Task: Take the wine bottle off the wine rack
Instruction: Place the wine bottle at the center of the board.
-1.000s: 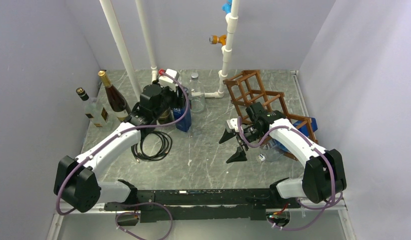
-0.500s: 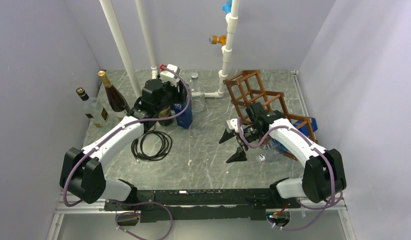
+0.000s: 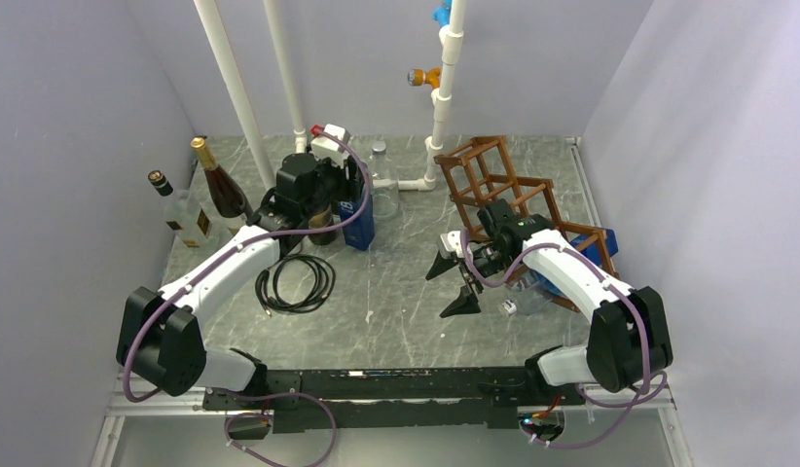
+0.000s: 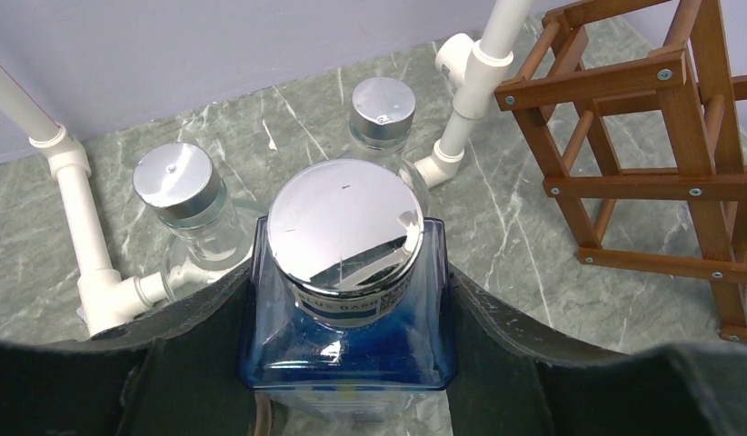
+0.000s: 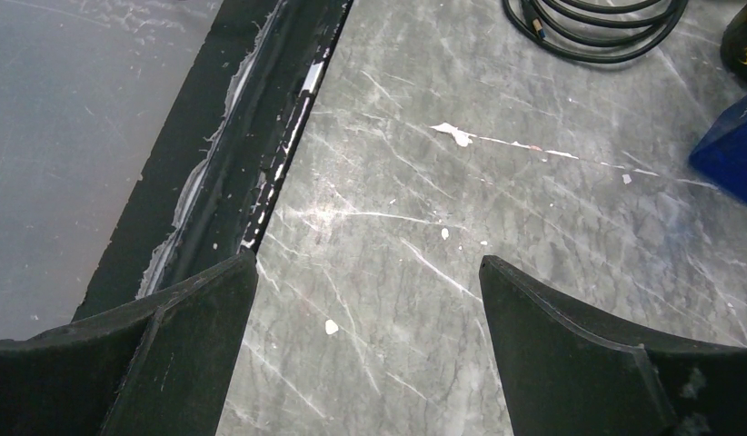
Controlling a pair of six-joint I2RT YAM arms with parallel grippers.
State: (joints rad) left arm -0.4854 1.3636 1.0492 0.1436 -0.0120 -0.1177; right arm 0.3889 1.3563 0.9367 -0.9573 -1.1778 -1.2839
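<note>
Top view: blue bottle (image 3: 362,232) is being held upright by the left gripper (image 3: 349,209) at the back-left of the worktop (image 3: 396,311), well apart from the wine rack (image 3: 493,180), so it is being judged as off the rack. The right gripper (image 3: 450,289) is being seen hovering over bare worktop just beside the rack, jaws apart, nothing in them. The lower rack cells are being partly hidden by the right arm.

Left wrist: jaws are being clamped on the blue bottle's shoulders, below its silver cap (image 4: 343,222). Clear bottles (image 4: 181,186) are standing close behind. For a clean release, the base is best seated flat first, the jaws opened evenly and the gripper lifted straight up, so the neighbours are not knocked. Writing is being seen on the neck band, but it cannot be read.

Right wrist: jaws wide apart, and worktop and a cable coil (image 5: 588,27) are being shown.
</note>
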